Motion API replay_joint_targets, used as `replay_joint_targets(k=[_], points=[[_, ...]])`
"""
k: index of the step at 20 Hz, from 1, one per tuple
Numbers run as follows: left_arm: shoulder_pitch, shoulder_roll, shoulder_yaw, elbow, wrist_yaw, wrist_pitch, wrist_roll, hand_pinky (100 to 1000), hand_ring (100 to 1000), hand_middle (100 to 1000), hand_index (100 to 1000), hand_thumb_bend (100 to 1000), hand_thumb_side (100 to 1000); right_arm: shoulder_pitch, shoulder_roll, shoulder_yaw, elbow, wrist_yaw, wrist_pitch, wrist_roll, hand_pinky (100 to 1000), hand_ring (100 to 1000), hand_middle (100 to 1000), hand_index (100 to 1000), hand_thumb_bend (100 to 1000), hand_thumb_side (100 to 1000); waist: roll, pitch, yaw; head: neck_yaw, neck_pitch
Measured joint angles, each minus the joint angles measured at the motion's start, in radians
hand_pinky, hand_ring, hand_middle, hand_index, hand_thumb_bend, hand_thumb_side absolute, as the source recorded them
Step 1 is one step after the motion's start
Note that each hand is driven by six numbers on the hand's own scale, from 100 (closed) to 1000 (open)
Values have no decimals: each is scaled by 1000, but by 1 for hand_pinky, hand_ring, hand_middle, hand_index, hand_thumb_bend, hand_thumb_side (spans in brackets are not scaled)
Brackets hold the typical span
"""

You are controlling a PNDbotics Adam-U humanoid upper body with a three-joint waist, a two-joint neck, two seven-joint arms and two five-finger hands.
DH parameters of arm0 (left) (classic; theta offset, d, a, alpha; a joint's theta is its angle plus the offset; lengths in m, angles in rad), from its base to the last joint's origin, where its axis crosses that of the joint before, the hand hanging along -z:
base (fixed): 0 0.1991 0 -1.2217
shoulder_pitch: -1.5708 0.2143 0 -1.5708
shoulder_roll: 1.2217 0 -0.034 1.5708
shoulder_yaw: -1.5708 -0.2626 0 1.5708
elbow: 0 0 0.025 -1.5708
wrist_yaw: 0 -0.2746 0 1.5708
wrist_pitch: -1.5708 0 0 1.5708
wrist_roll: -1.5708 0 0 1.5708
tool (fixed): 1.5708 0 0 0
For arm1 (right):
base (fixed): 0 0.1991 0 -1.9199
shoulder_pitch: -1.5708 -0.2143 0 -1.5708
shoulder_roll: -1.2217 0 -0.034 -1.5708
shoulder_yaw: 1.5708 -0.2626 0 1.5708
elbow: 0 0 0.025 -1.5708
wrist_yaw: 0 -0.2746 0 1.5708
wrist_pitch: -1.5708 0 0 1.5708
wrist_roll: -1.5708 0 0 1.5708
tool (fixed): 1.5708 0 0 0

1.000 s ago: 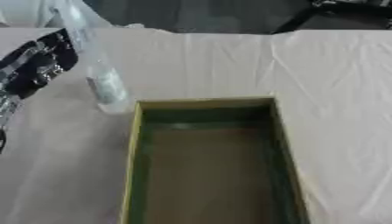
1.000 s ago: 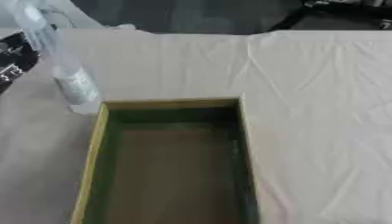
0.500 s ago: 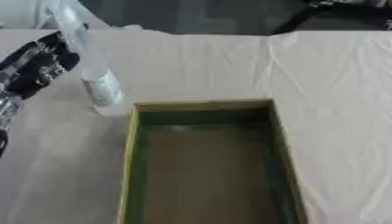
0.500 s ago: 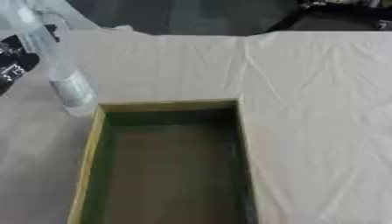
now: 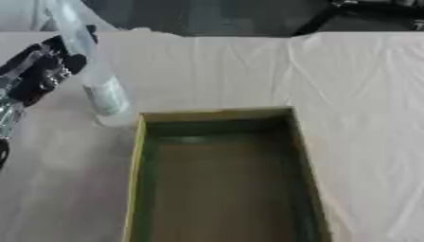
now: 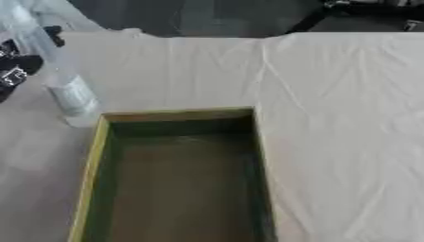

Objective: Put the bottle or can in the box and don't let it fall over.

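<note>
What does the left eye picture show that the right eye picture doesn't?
Only the left eye view shows most of the robot's left hand, black and silver, right beside the clear bottle. Only the right eye view shows more of the white cloth to the right of the box; there the hand is just a sliver at the edge. Both show the bottle outside the box's far left corner, and the empty box with its green walls.

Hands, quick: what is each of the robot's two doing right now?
Left hand: beside the clear plastic bottle, but whether it grips it cannot be told.
Right hand: not in view.
</note>
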Motion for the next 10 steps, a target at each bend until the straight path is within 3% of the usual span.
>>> replay_joint_targets(k=[10], points=[[-13,0,-1,1,0,8,-8,1000,1000,1000,816,337,624,-10,6,7,0,18,2,2,972,775,854,944,100,573,1,10,-8,1,-4]])
